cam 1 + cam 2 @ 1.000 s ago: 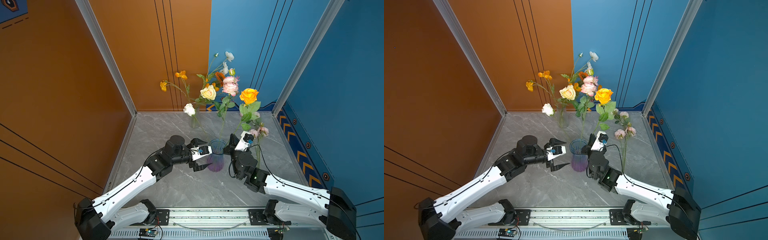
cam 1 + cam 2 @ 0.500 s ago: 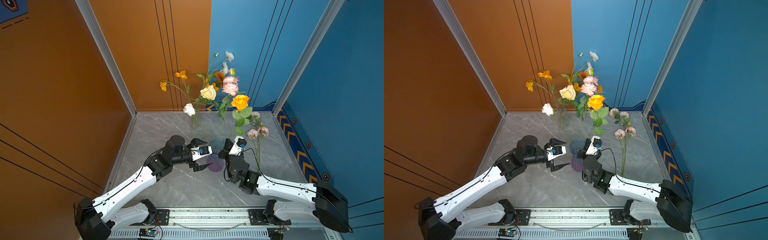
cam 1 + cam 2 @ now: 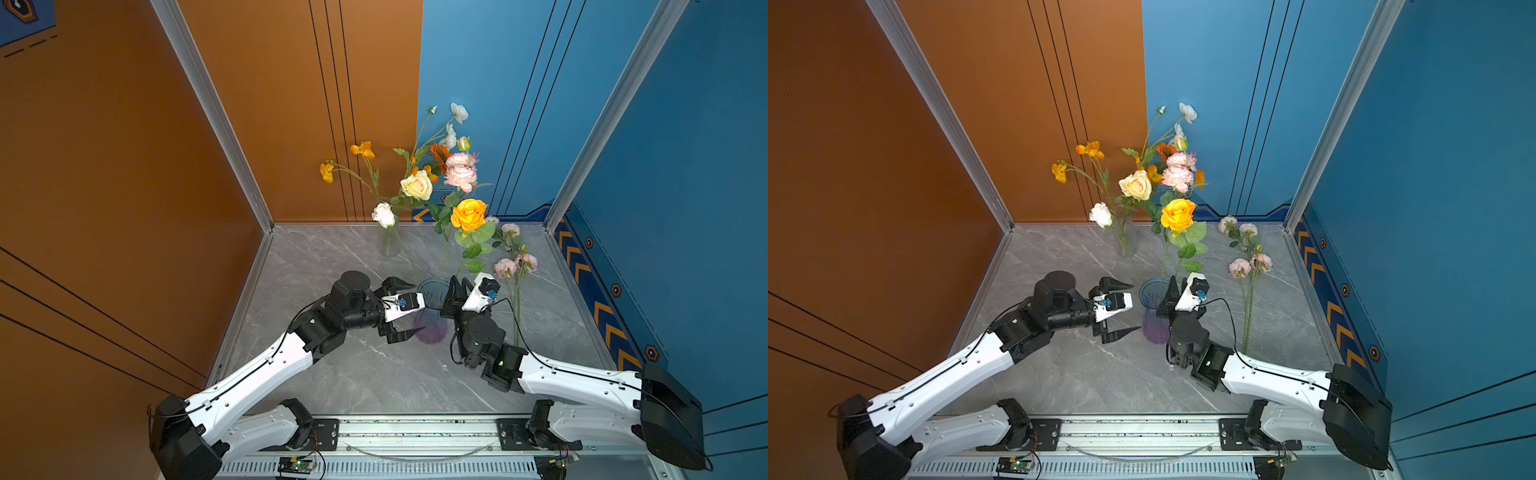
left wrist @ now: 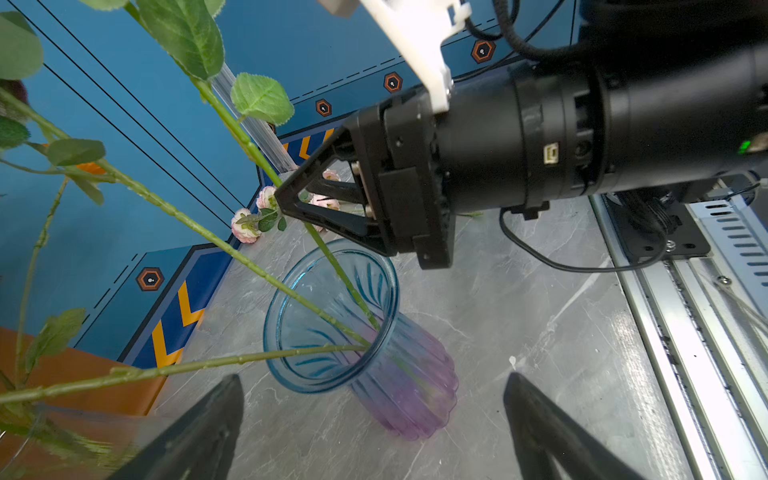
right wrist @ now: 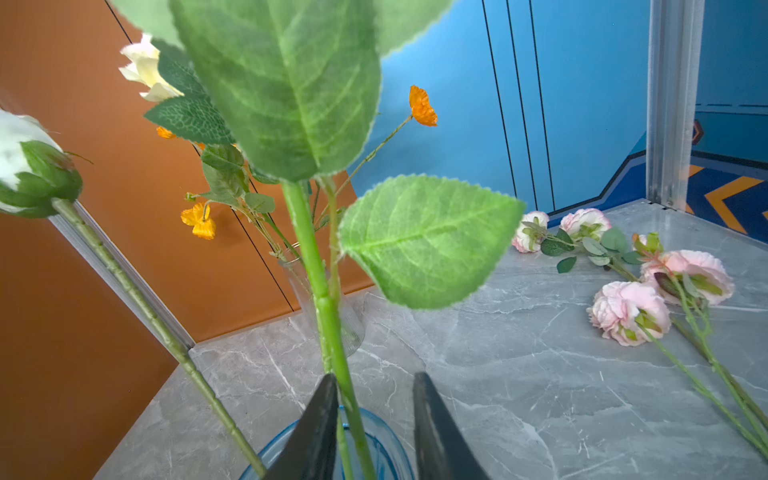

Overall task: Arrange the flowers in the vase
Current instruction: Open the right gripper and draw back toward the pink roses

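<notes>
Right end effector (image 5: pixel 374 376): jaws part-open, not clamping. I see the orange rose's stem (image 5: pixel 328 311) standing in the gap, against the inner face of one finger and clear of the opposite one. The fingertips sit just above the rim of the blue-purple vase (image 3: pixel 432 328). That arm comes in from the vase's right in both top views.

Left end effector (image 3: pixel 417 307): jaws spread wide, nothing between them. It sits just beside the vase on the left, one fingertip up by the rim, the other low by the purple body. I can't tell if either touches the glass.

Flowers:
- The orange rose (image 3: pixel 468 214) is roughly upright, stem down inside the vase, bloom well above the rim.
- The left wrist view shows three stems entering the vase mouth. One belongs to the white rose (image 3: pixel 383 215), which tilts away to the left.
- The pink flowers (image 3: pixel 505 268) lie flat on the worktop (image 3: pixel 353 374), right of the vase and apart from it.
- The clear vase (image 3: pixel 389 245) stands at the back near the wall, holding thin stems with small orange blooms.
</notes>
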`<state>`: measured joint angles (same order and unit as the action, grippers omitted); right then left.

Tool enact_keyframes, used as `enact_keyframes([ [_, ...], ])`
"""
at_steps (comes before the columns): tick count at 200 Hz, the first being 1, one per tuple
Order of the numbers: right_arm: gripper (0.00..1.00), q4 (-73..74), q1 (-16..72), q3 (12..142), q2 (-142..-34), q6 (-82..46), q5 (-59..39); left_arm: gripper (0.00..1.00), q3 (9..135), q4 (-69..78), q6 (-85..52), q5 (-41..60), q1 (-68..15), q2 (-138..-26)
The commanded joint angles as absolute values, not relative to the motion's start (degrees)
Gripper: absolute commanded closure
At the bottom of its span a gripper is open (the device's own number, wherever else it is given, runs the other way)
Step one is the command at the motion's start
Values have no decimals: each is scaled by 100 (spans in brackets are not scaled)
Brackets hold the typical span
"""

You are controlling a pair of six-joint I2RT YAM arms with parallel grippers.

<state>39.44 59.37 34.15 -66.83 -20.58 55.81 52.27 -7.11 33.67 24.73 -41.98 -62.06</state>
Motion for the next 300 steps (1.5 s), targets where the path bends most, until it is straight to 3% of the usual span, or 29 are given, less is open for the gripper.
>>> enact_keyframes([
  [1,60,3664,5975,3340,-6474,-2008,5698,2,5332,-778,3453,2554,-4248,-6240],
  [13,55,3518,5977,3340,-6395,-2004,5646,2,5336,-773,3447,2564,-4252,-6249],
  [59,23,2673,5938,3378,-6003,-2008,5227,2,5351,-756,3404,2641,-4279,-6267],
  [144,0,1073,5846,3286,-5034,-2358,4636,2,5358,-742,3394,2569,-4621,-6240],
  [220,0,-341,5604,3299,-4348,-2421,3331,2,5371,-741,3377,2554,-4689,-6262],
  [272,0,-2080,4883,3151,-3189,-2951,3511,2,5326,-331,3168,1498,-5402,-6507],
  [285,5,-2432,4500,3200,-2987,-3020,3576,2,5289,-152,3065,1319,-5595,-6610],
  [300,26,-2766,3779,3317,-3018,-3084,3380,2,5265,-66,2992,1299,-5781,-6695],
])
